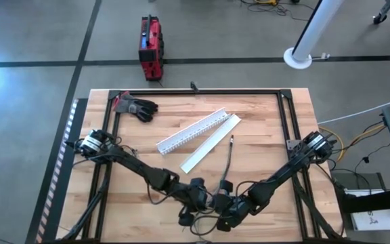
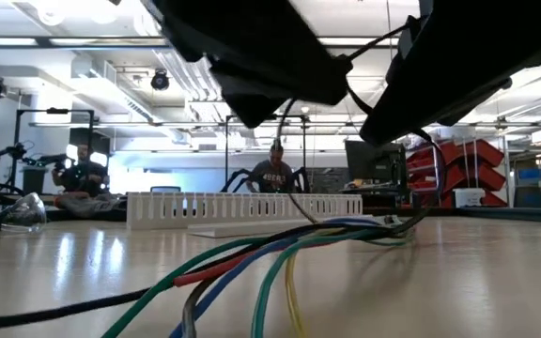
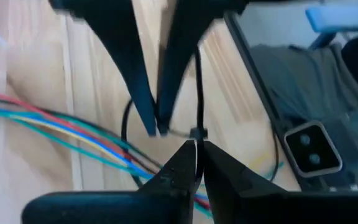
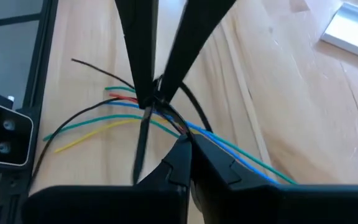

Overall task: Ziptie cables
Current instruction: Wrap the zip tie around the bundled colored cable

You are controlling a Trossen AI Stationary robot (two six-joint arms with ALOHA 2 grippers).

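Low view: both grippers (image 3: 196, 146) (image 4: 184, 142) pinch zip tie over wooden table (image 1: 263, 129).

In the high view, both arms are crowding the table's six o'clock edge, covering the cables (image 1: 227, 163) where they are meeting; only a dark strand is showing toward twelve o'clock. In the low view, the arms are running off the top edge, and the nearest wires are blurring. Both wrist views are cutting off their own gripper bodies at the frame edge.
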